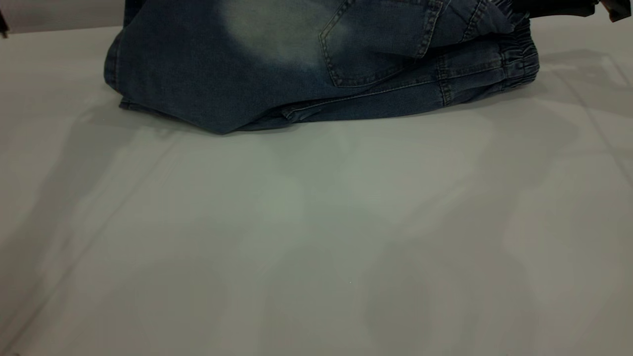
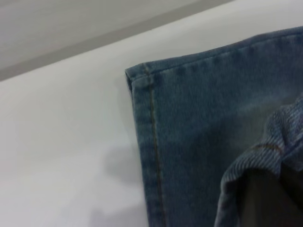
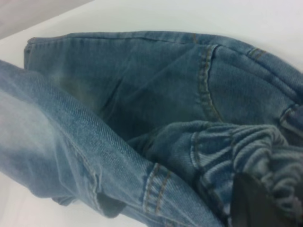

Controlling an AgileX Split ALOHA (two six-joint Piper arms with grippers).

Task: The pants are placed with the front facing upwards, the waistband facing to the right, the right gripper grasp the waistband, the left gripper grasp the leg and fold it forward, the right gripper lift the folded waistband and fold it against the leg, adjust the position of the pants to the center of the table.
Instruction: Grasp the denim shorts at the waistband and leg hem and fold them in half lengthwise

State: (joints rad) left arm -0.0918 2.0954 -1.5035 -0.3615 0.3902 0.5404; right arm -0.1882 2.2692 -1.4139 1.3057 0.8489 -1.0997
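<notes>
Overhead, right end effector (image 3: 258, 205) clamped on waistband (image 3: 246, 151) — pants (image 1: 277, 64) half-folded on table (image 1: 316, 237) — left's grip unclear.

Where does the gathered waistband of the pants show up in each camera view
Exterior view: the waistband lies at the upper right, at the pants' right end.
Left wrist view: not in it; only a hemmed leg corner shows.
Right wrist view: its ruched folds fill the lower right.
Shared landmark: the tan-stitched pocket seam.

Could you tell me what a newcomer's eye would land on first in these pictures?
The blue denim pants, lying at the far edge of the white table, with a pale faded oval on the leg. The ruched waistband sits at the right, its upper layer lifted and bunched.
</notes>
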